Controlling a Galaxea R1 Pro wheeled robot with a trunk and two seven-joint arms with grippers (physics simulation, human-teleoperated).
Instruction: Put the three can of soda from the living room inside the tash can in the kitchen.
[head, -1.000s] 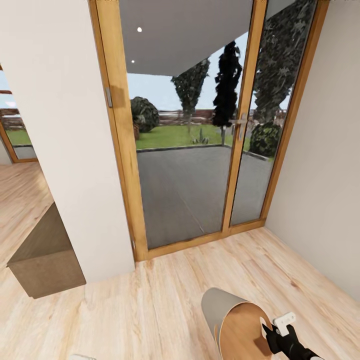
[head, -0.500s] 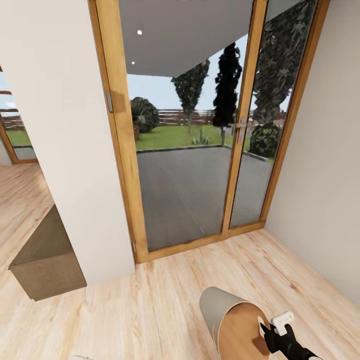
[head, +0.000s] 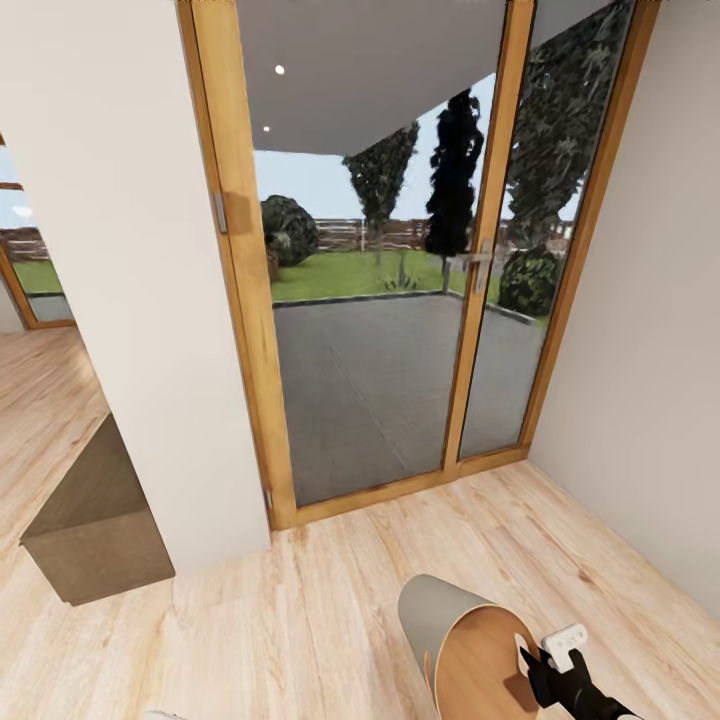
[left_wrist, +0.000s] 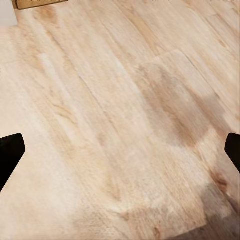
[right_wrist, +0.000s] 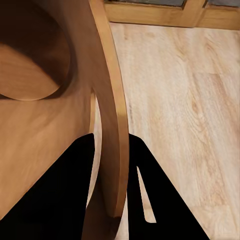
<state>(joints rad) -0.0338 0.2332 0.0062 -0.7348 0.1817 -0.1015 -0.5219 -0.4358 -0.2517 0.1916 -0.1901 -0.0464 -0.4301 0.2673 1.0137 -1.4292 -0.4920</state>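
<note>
Right now, right pincer (head: 545, 662) clamping tash can (head: 440, 610) rim, glass door (head: 380, 300) ahead

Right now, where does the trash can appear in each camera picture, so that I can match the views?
Head view: the trash can sits at the bottom edge, right of centre, tilted, its brown inside facing the camera, with the right claw at its rim.
Left wrist view: it is not in this picture.
Right wrist view: its rim and brown inside run between the two dark fingers.
Shared landmark: the light wood floor.
</note>
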